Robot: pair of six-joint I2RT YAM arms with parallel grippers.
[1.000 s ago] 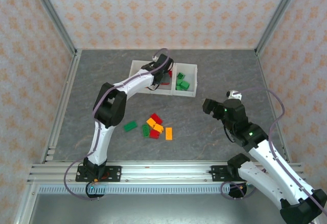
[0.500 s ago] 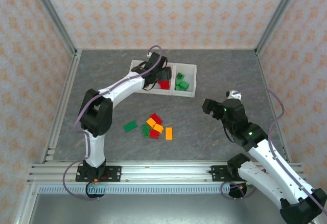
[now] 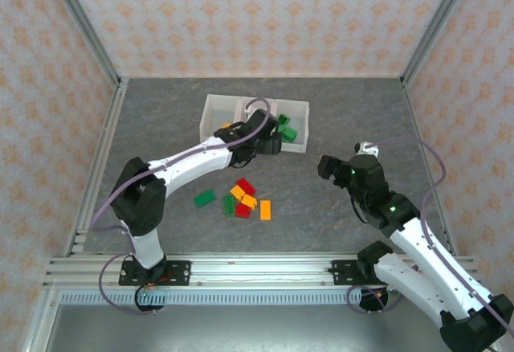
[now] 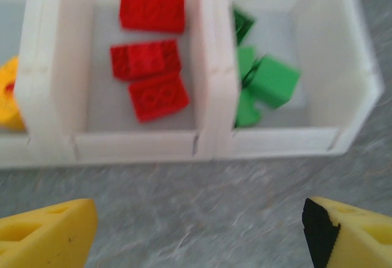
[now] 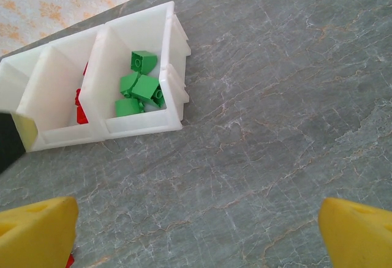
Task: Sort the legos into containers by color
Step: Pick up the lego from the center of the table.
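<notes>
Change: left claw (image 4: pixel 199 231) opened, drew back from over containers (image 4: pixel 141 146) middle bin to near wall.

We see smooth white shells on the left arm (image 3: pixel 181 163) and right arm (image 3: pixel 418 247), with black joints and bases. A thin lilac cable (image 3: pixel 430 153) runs along each. Green lights (image 3: pixel 393 207) dot the right arm. The fingers (image 4: pixel 46 234) are yellow wedges, one black-faced.

I've got the containers (image 3: pixel 211 116) at far centre of the table (image 3: pixel 361 119), legos (image 4: pixel 158 95) inside them. A loose pile (image 3: pixel 243 198) lies on the table in front, near side.
</notes>
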